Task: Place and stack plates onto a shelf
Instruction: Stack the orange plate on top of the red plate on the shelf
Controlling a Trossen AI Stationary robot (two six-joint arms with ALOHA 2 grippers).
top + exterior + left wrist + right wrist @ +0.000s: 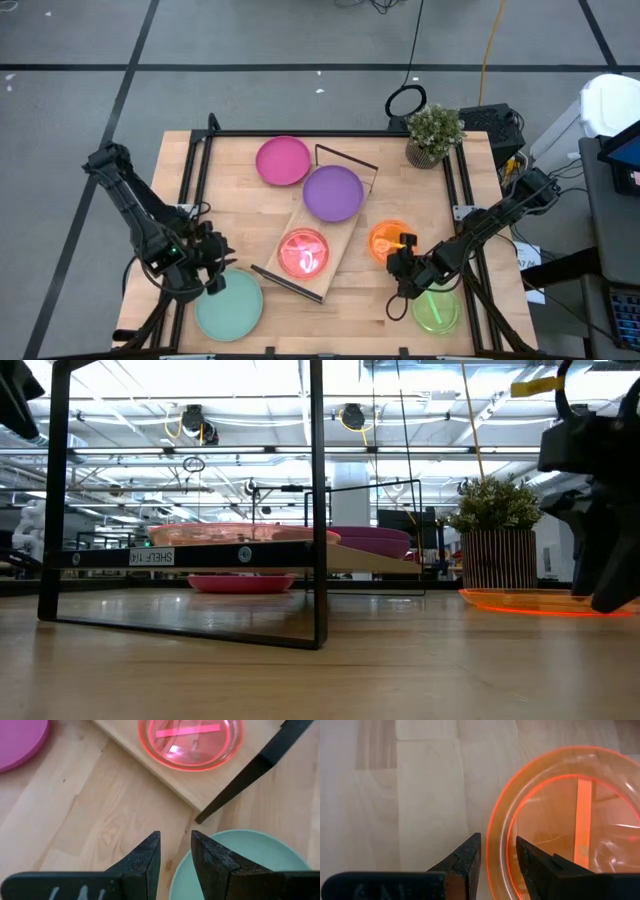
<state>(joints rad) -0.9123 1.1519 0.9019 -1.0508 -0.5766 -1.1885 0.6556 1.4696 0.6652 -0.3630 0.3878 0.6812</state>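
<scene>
The left arm reached in from the tabletop's (220, 180) left edge and bent down toward its near left corner, where the left gripper (214, 268) hung at the rim of the mint green plate (229, 305). In the left wrist view its jaws stood a narrow gap apart, one fingertip (150, 851) over bare wood and the other over the mint plate's edge; whether they touched the rim could not be told. The right arm came in from the right edge, folded low across the near right part of the tabletop, and the right gripper (402, 265) sat at the near edge of the orange plate (388, 240). In the right wrist view its jaws were likewise slightly parted and straddled the orange plate's rim, one finger outside over wood and one inside; a firm grip could not be confirmed. The shelf (320, 235) lay diagonally across the middle of the tabletop, carrying the purple plate (333, 192) at its far end and the red plate (303, 253) at its near end, side by side and not stacked. The magenta plate (283, 160) lay on the tabletop just beyond the shelf, near the purple one. The lime green plate (436, 308) lay at the near right corner, partly under the right arm. A potted plant (434, 132) stood at the far right corner.
</scene>
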